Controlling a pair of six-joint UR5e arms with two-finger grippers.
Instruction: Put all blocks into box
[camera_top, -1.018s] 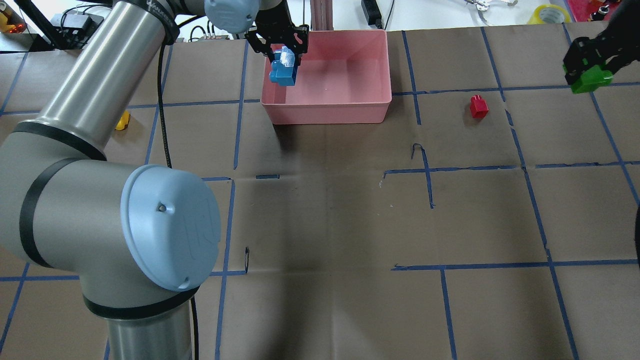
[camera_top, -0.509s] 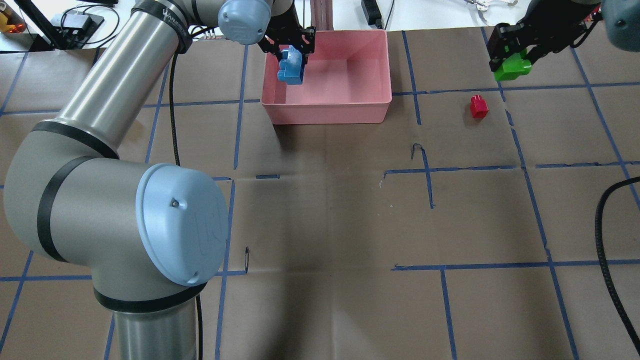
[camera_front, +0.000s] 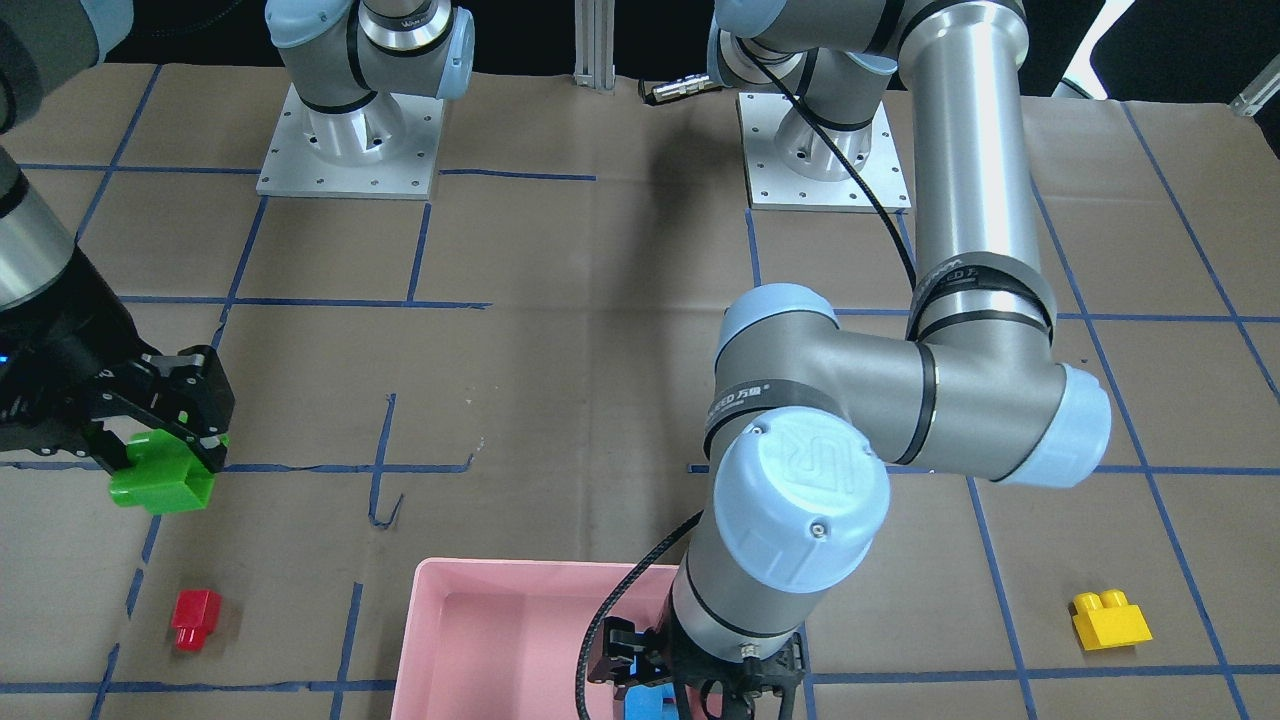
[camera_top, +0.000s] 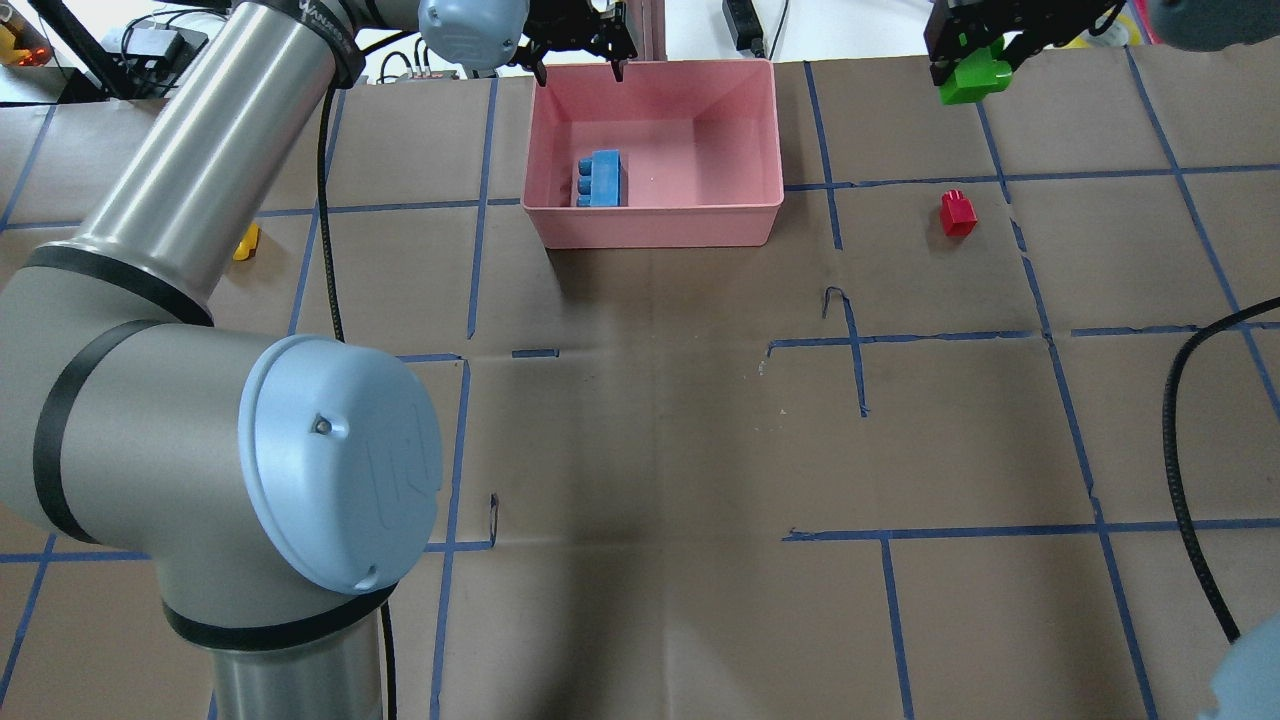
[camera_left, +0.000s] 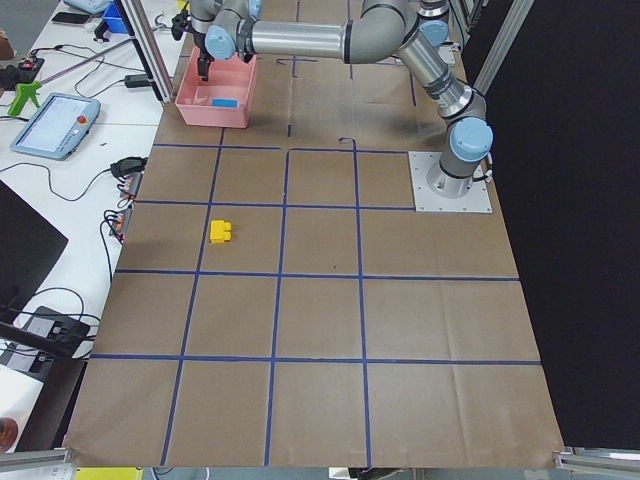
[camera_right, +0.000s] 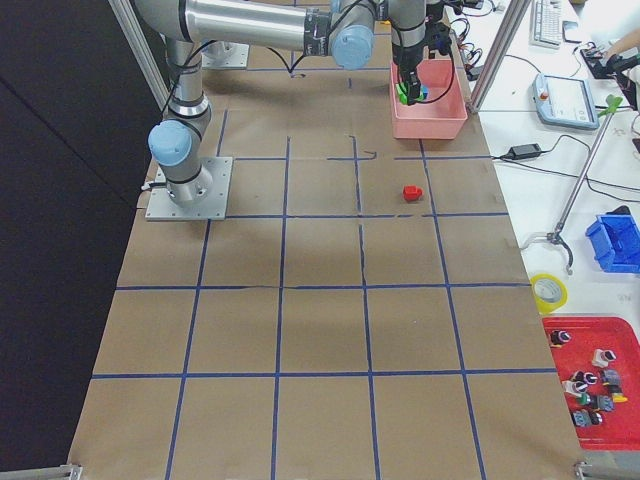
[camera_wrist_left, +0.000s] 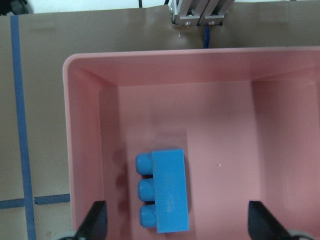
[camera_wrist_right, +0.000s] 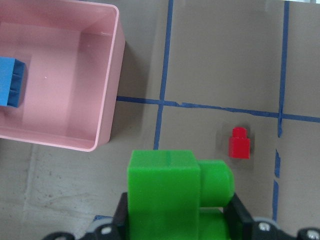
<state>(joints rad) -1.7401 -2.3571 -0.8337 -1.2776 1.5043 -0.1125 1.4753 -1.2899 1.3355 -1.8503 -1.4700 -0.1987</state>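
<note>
The blue brick (camera_top: 600, 178) lies in the pink box (camera_top: 650, 225), near its left wall; the left wrist view shows it (camera_wrist_left: 165, 195) on the box floor. My left gripper (camera_top: 578, 55) is open and empty above the box's far-left rim. My right gripper (camera_top: 965, 55) is shut on the green brick (camera_top: 972, 78) and holds it in the air to the right of the box, beyond the red brick (camera_top: 957, 213). The red brick stands on the table right of the box. The yellow brick (camera_front: 1110, 618) lies on the table far to the left, partly hidden in the overhead view (camera_top: 245, 241).
Brown paper with blue tape lines covers the table. The arm bases (camera_front: 350, 140) stand at the robot's side. A black cable (camera_top: 1190, 450) hangs at the right. Past the table's far edge lie a tape roll (camera_right: 548, 290) and a red parts tray (camera_right: 595, 385).
My left gripper opened and let go of the blue brick, which now lies in the box; the gripper drew back over the far rim. My right gripper carried the green brick left and farther away.
</note>
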